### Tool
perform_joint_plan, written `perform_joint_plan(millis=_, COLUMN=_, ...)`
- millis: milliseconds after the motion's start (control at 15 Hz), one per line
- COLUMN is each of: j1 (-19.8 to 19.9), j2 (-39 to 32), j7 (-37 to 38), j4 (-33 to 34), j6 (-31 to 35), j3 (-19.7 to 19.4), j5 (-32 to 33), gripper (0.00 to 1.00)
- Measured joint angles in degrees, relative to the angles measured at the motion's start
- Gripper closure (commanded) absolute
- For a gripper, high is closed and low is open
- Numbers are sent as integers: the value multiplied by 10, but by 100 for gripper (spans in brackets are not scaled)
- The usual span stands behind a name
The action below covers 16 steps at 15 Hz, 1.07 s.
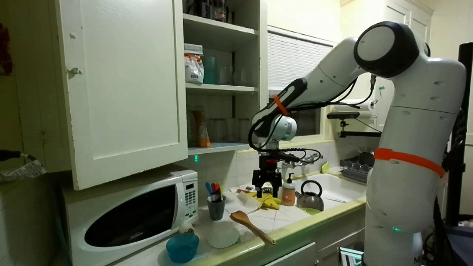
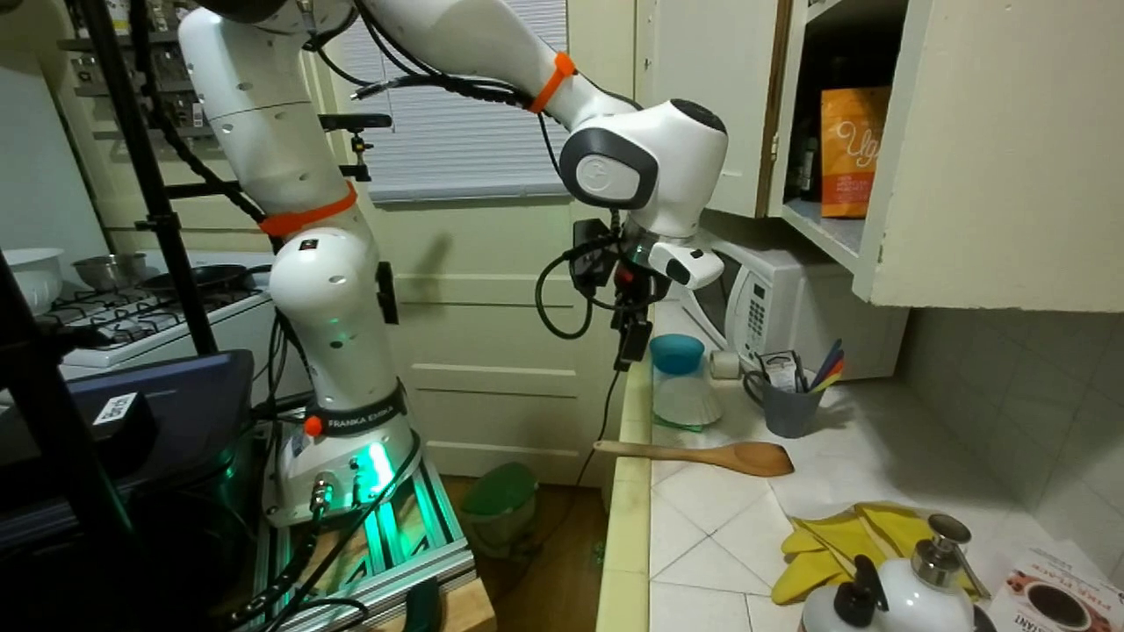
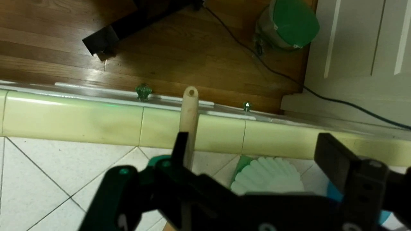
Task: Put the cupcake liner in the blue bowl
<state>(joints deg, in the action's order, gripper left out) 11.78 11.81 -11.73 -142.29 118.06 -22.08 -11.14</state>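
Observation:
The white cupcake liner (image 1: 223,235) sits on the counter, seemingly wide edge down, with a green piece under its edge. It also shows in an exterior view (image 2: 687,401) and, partly hidden by the gripper body, in the wrist view (image 3: 269,176). The blue bowl (image 1: 182,247) stands beside it, also seen in an exterior view (image 2: 677,354). Only slivers of the bowl (image 3: 334,192) show in the wrist view, behind a finger. My gripper (image 1: 267,193) is open and empty, fingers down, well above the counter; it also shows in an exterior view (image 2: 625,351) and the wrist view (image 3: 253,138).
A wooden spoon (image 1: 251,226) lies near the liner, its handle over the counter edge. A grey cup with utensils (image 1: 216,207), a white microwave (image 1: 133,218), yellow gloves (image 1: 269,200), a soap bottle (image 1: 288,193) and a kettle (image 1: 310,201) stand around. An open cabinet door (image 1: 129,81) hangs above.

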Motion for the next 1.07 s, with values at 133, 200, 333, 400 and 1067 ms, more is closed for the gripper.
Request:
perform_joint_plan(millis=133, j1=7, j2=-12, j7=-12, j4=-18, j6=70, j3=-5, j5=-33, gripper=0)
perform_joint_plan(millis=200, j1=11, j2=-26, j7=-28, j4=-27, j6=105, j3=-10, j5=-57, gripper=0)
perform_joint_plan(millis=333, j1=15, j2=-64, j7=-85, j4=-33, j6=134, j3=-21, j5=-119, gripper=0)
perform_joint_plan(millis=400, j1=16, j2=-85, j7=-125, j4=-30, j6=130, j3=-25, j5=-155, gripper=0)
perform_joint_plan(millis=1067, j1=48, j2=-176, j7=-227, j4=15, j6=95, j3=7, j5=-252, gripper=0)
